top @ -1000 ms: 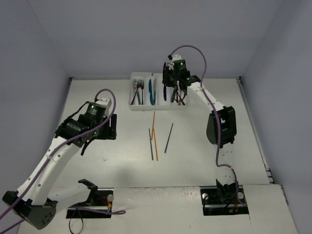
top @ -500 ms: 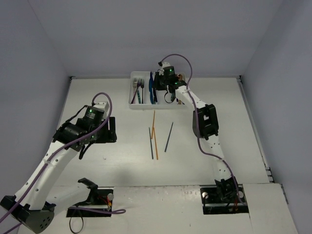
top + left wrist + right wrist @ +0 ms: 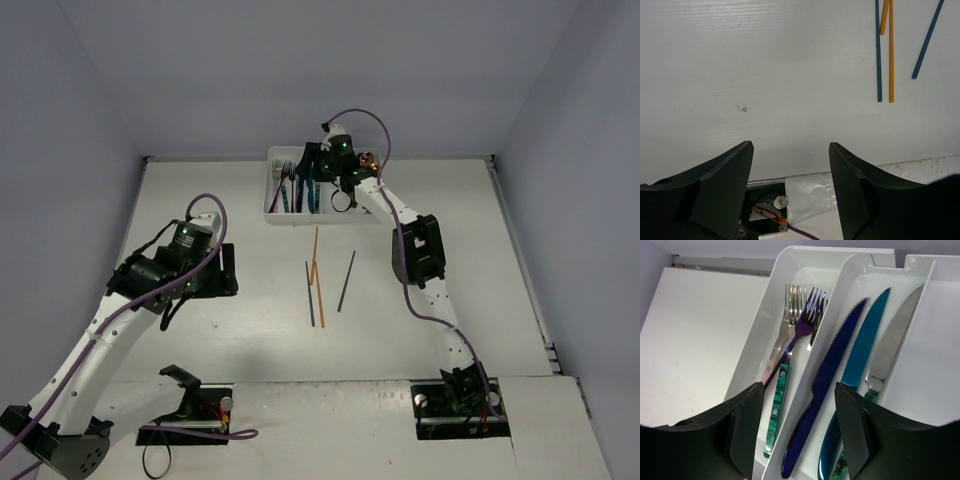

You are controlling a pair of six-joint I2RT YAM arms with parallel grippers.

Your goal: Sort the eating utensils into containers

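Note:
The white cutlery tray (image 3: 272,208) stands at the back of the table. My right gripper (image 3: 318,172) hovers over its left compartments, open and empty (image 3: 797,385). Below it lie silver forks (image 3: 790,310), a purple fork (image 3: 801,329) and a green-handled utensil (image 3: 776,407) in the leftmost compartment. A dark blue knife (image 3: 832,367), a teal knife (image 3: 863,352) and a silver knife (image 3: 896,337) fill the compartment beside it. Two orange chopsticks (image 3: 317,268) and two blue ones (image 3: 346,282) lie on the table mid-field. My left gripper (image 3: 222,270) is open and empty (image 3: 790,146), left of the chopsticks (image 3: 891,50).
The arm bases and their cables sit at the near edge (image 3: 190,415). Grey walls close the table on the left, back and right. The left wrist view shows white tabletop with a small dark speck (image 3: 742,108).
My right gripper has swung left across the tray, from its right compartments to above the knives and forks. My left arm has drawn back a little toward the near left.

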